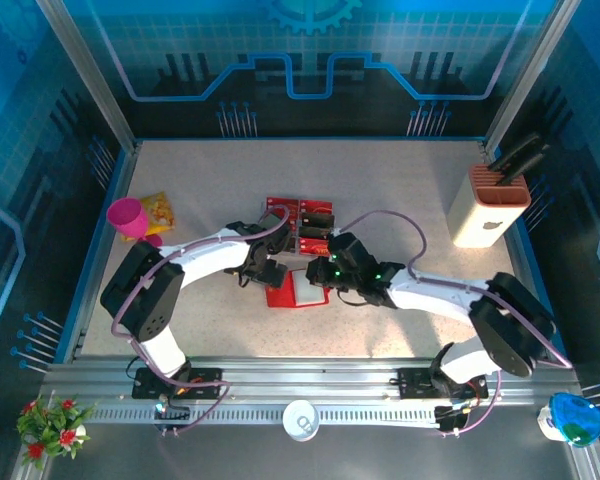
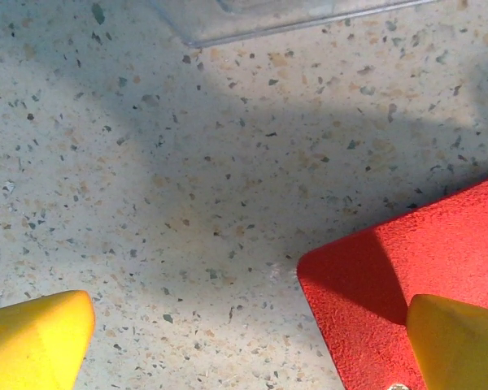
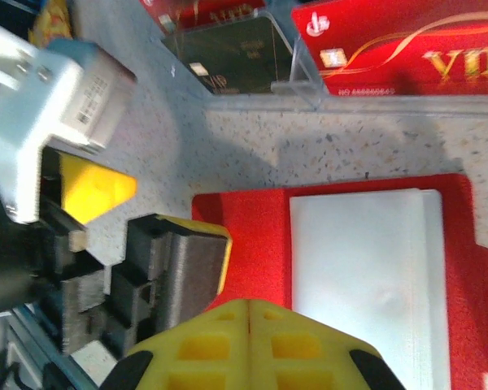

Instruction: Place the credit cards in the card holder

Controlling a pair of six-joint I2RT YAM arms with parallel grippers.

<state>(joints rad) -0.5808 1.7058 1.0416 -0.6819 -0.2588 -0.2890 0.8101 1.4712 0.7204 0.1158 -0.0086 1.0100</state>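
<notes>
I am looking at the holder (image 1: 288, 292) lying open on the table (image 1: 400, 190), pale inside facing up, just in front of the tray (image 1: 302, 226). The cards (image 3: 407, 49) are sitting in the tray's compartments.

The right gripper (image 3: 248, 325) is hanging over the holder's far part with its fingers pressed together, and I am seeing no card between them. My first worry is an empty grip: if it is carrying nothing, any insertion move is wasted, and closed fingers poking down could shove the holder away.

The left gripper (image 2: 244, 349) is standing wide apart, one finger over the holder's left edge, the other over bare table. If it is closing from here, I am judging it could pinch the rim and lift or fold the flap, or scrape the holder sideways under the right gripper.

The two grippers are also working very near each other over the same small thing, so a careless reach towards the tray risks a knock between them.
</notes>
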